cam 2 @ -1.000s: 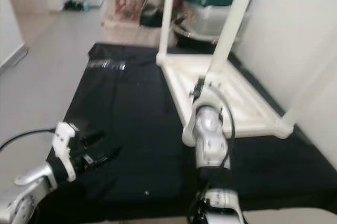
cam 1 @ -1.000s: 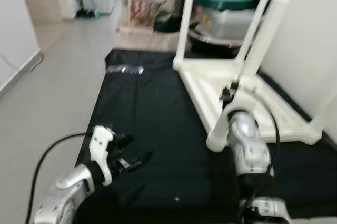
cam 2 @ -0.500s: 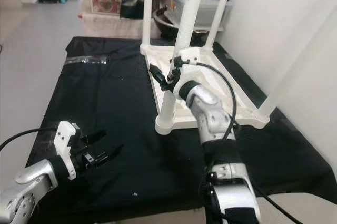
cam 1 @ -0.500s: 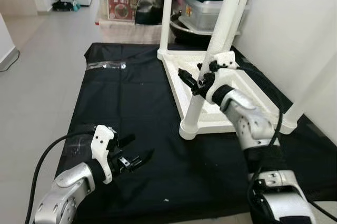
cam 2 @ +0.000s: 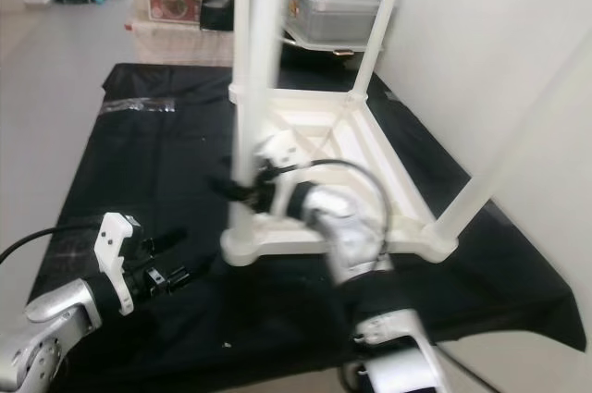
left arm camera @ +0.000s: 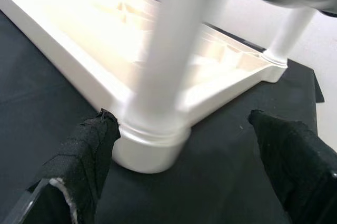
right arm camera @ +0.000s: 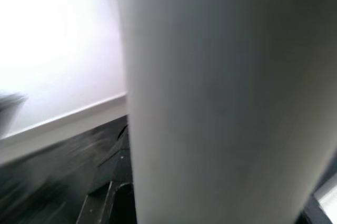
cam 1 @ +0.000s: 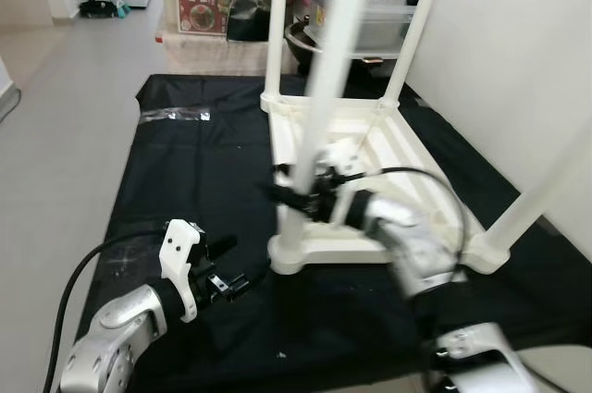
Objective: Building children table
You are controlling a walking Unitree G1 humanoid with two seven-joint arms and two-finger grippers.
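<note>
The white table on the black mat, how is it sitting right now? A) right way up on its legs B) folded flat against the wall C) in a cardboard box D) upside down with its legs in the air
D: the white table lies top-down on the black mat, its legs pointing up, with the right gripper at the near leg.

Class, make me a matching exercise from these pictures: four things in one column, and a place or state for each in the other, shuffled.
1. left gripper
2. right gripper
3. table top
4. black sheet

a. spread on the work table
b. at the nearest table leg
c. lying upside down on the sheet
d. open, low over the sheet

Pairs: 1-d, 2-b, 3-c, 4-a
</note>
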